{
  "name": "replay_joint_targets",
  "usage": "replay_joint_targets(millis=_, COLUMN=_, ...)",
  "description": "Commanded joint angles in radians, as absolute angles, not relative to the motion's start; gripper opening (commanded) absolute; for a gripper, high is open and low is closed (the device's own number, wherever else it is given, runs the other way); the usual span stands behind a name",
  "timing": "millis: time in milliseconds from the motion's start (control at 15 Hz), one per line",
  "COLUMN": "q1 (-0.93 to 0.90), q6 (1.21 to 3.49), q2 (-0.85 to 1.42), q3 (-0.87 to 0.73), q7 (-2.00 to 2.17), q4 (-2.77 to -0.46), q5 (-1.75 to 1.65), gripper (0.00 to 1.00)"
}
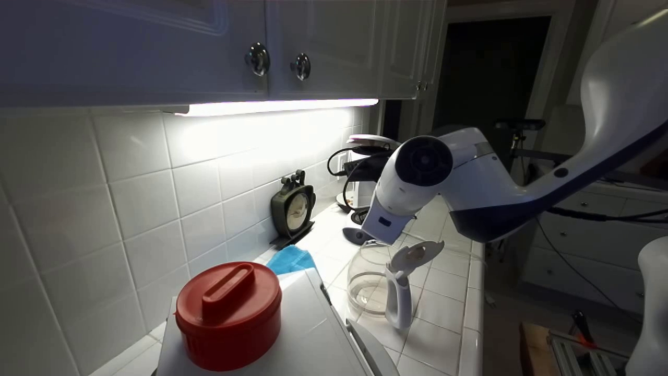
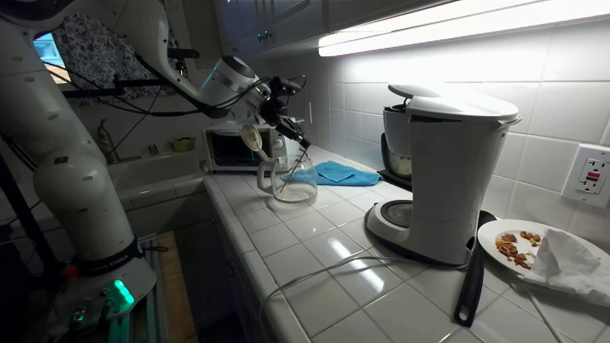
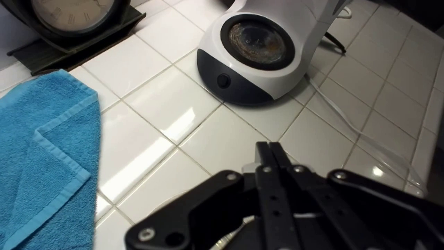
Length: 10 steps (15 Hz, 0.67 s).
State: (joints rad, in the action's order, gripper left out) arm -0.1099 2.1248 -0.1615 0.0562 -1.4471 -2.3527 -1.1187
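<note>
In an exterior view, your carafe [image 1: 370, 286] stands nearest the outer edge of the counter [image 1: 439, 319]. In an exterior view, your gripper [image 2: 306, 144] overhangs its mouth. In the wrist view, the fingers [image 3: 263, 156] meet; you can't tell if they pinch anything.

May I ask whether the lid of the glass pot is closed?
No, in both exterior views the lid stands tilted up and open, leaving the glass pot uncovered.

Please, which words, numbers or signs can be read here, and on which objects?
"EMIKA" (letters before it unclear): black band around the white robot base.
Dark green clock, round cream dial: Roman numerals, too blurred to quote.
White rectangular wall outlet: any lettering too small to read.
</note>
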Motion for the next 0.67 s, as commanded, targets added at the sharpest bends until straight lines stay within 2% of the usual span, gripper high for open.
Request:
replay_joint_targets(millis=0, q1=-0.111, q6=2.140, q2=-0.160, q3=0.059, q7=-1.413, q4=-2.338, q5=-1.096, gripper=0.04)
replay_joint_targets(millis=600, q1=-0.128, q6=2.195, q2=-0.130, q3=0.071, q7=-1.345, q4=-2.309, q5=-1.033, gripper=0.05)
